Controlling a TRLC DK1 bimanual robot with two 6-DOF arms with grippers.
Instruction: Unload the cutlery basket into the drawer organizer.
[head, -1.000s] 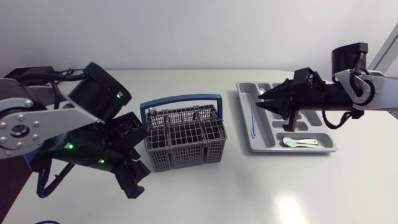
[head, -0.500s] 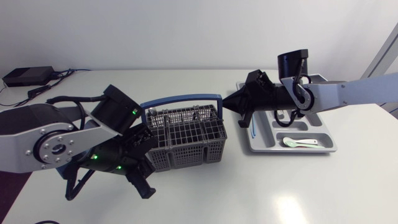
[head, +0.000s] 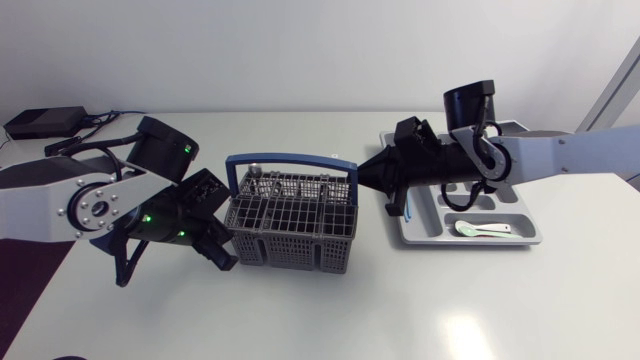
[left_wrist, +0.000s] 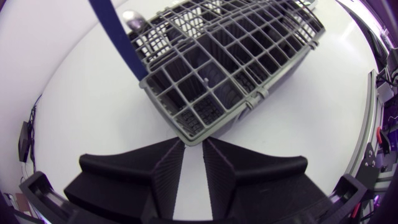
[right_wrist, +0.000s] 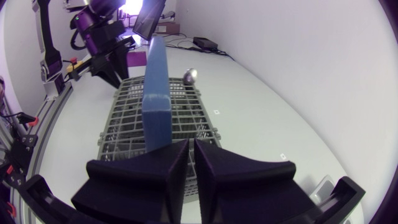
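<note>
Basket (head: 290, 215) stands mid-table, beside the organizer (head: 530, 240). Left gripper (head: 222, 260) at its corner, right gripper (head: 362, 178) at its handle (head: 290, 157); both clenched, empty. Risk: a push tips the basket, spilling cutlery.

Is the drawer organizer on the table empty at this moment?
No, a pale spoon already lies in one compartment of the drawer organizer, as the head view shows.

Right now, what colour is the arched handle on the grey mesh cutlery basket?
Blue. The arched handle shows best in the head view.
</note>
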